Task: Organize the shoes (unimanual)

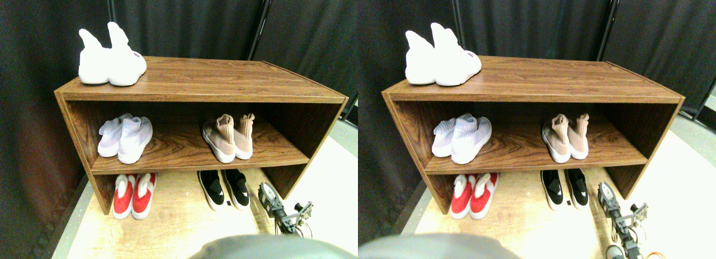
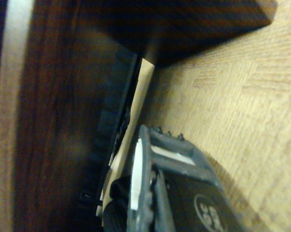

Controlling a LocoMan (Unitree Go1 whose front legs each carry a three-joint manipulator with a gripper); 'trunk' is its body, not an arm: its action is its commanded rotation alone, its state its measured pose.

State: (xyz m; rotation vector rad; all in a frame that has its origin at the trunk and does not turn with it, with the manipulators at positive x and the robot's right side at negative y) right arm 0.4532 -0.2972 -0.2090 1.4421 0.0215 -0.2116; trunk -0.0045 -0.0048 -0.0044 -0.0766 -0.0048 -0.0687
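A dark wooden shoe rack fills the centre of the stereo pair view, standing on a pale wood-grain floor before a black curtain. A white high-collared pair sits on the top board at the upper left of the frame. On the middle shelf, a pale lilac-white pair lies at the left and the tan-beige knit pair, with ribbed collars and white soles, stands at centre right, toes toward the camera. On the floor under the shelf, a red and white pair lies at the lower left and the low black pair lies right of centre. The right gripper enters from the lower right of the frame, near the floor, just beside the right-hand black shoe and close to the rack's right side panel; no shoe is between its jaws. Whether the jaws are parted or closed cannot be told. In the wrist view, the dark jaw frame occupies the lower middle of the frame, with blurred dark wood panels across the upper part and light floor at the right.
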